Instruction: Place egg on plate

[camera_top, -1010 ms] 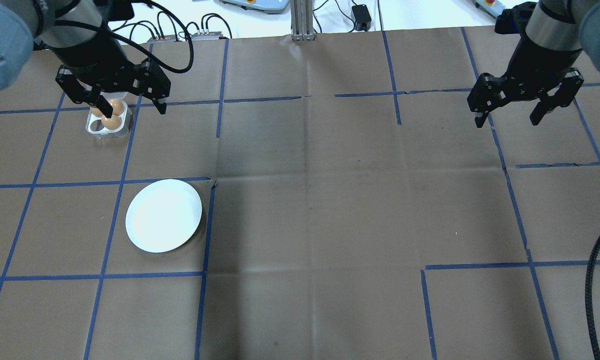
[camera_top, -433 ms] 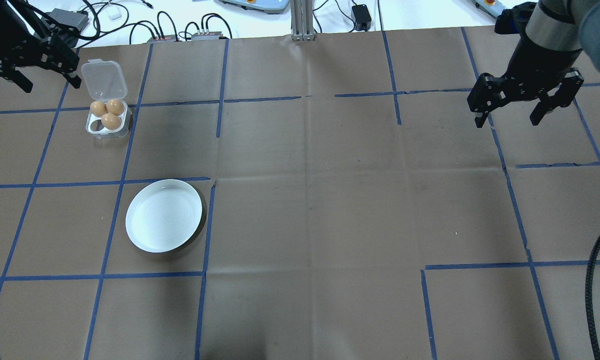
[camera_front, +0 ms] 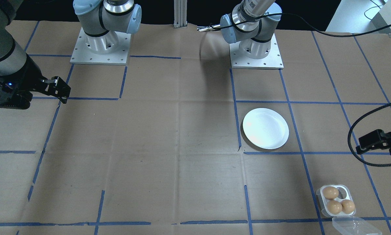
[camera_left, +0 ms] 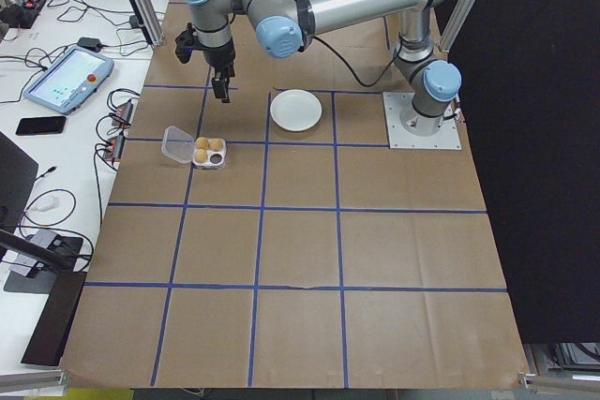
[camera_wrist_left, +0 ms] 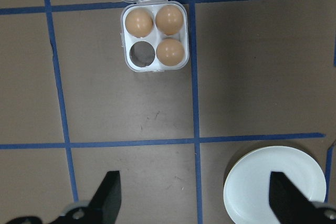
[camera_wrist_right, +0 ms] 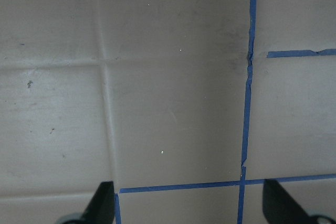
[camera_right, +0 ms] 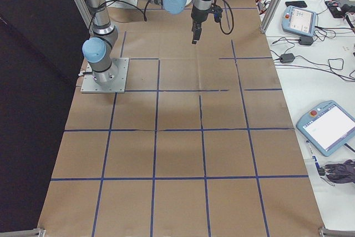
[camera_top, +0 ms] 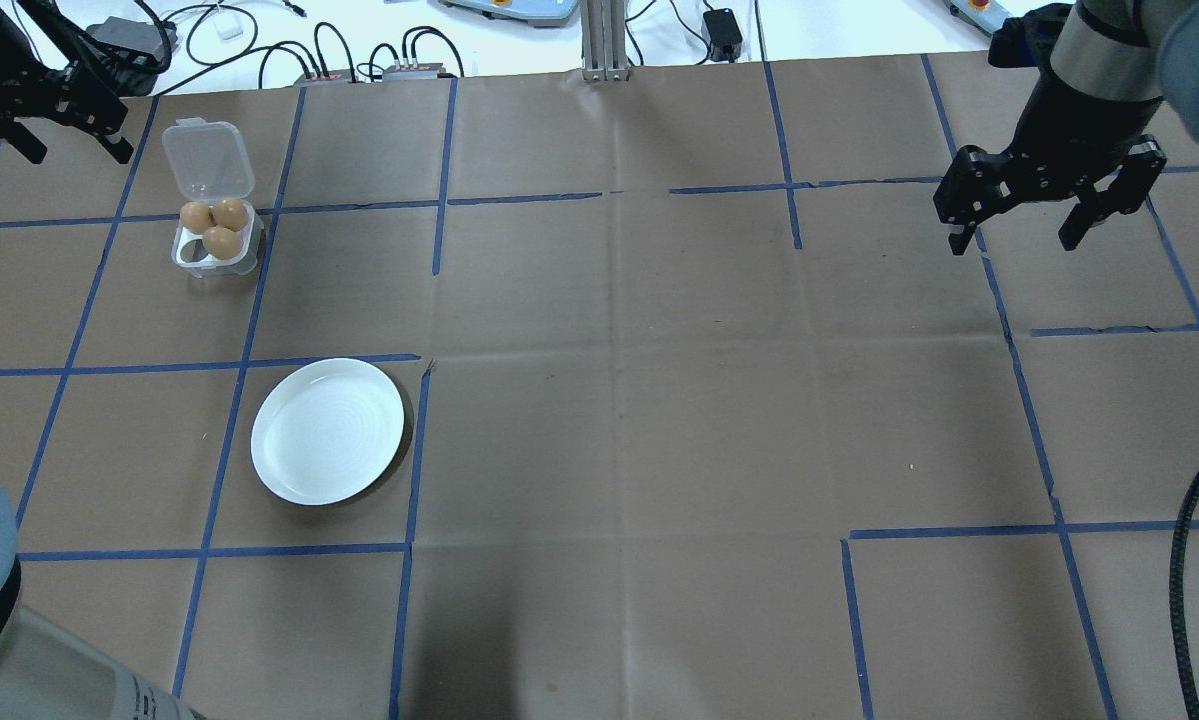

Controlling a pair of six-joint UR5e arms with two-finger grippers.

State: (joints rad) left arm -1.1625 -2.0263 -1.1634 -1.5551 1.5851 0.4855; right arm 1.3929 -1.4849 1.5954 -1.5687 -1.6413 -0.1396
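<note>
In the overhead view the white plate sits bare at lower left on the brown paper-covered surface, well apart from the clear four-cup egg tray at upper left, which holds three brown eggs with its lid folded open behind it. The left tool hangs at the upper left corner with fingers spread, gripping nothing, just beside the lid. The right tool hangs at upper right, likewise spread and gripping nothing.
</note>
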